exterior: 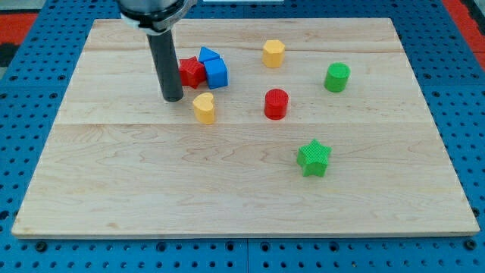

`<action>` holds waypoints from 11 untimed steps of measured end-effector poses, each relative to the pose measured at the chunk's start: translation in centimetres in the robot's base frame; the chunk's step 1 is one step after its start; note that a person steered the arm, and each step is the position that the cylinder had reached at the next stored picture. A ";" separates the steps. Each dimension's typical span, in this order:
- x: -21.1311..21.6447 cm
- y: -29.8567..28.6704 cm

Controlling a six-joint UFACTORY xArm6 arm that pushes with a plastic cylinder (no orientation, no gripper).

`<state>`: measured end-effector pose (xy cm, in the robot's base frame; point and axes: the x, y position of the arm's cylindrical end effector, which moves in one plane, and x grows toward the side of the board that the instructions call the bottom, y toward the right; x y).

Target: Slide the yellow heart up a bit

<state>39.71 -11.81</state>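
The yellow heart (204,108) lies on the wooden board (227,182), left of centre. My tip (173,99) rests on the board just left of the heart, a small gap apart, at about the same height in the view. Just above the heart sit a red block (191,72), a blue cube (217,73) and a blue triangular block (208,54), bunched together. My rod stands in front of the red block's left side.
A yellow hexagonal block (273,53) sits toward the view's top centre. A red cylinder (276,103) lies right of the heart. A green cylinder (337,77) is at the right. A green star (314,158) is at the lower right.
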 end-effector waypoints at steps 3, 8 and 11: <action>5.6 3.2; 1.0 4.4; 3.1 9.1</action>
